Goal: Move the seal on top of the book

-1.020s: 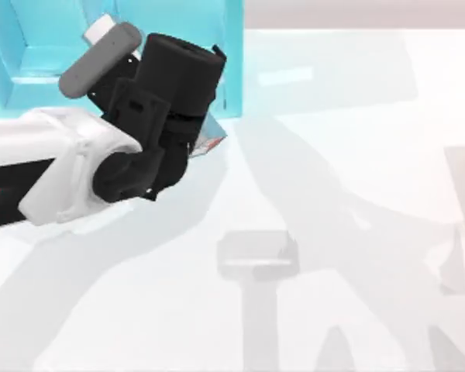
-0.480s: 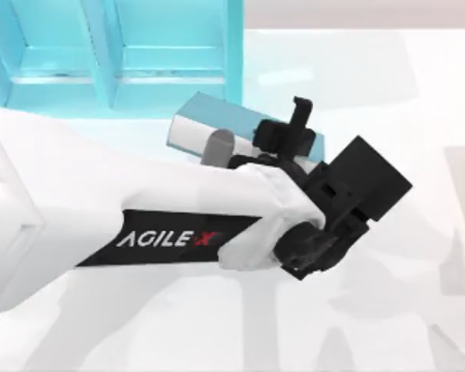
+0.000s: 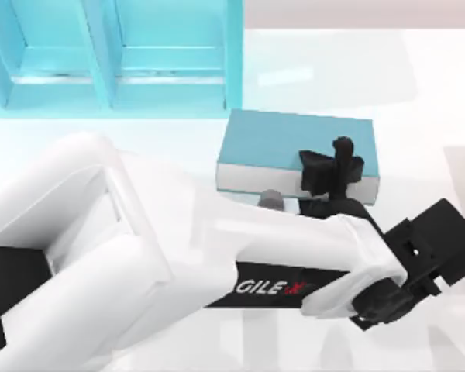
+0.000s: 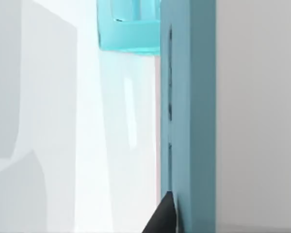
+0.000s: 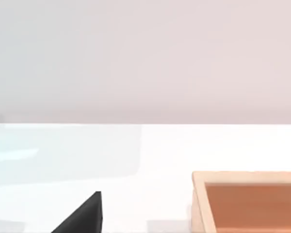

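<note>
Top view, my left gripper [image 3: 331, 169] over the near edge of the book [image 3: 279, 139], fingers' spread and contents indeterminate, book flat on bench [image 3: 418, 93], shelf [image 3: 116, 54] behind.

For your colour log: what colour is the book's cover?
Teal-blue, plain; the book shows best in the top view.

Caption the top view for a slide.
Left gripper at the near edge of the flat teal-blue hardcover book, which lies in front of the light-blue compartment shelf.

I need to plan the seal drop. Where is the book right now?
In the top view the book lies flat just right of centre, below the light-blue shelf, with the left gripper at its near edge.
</note>
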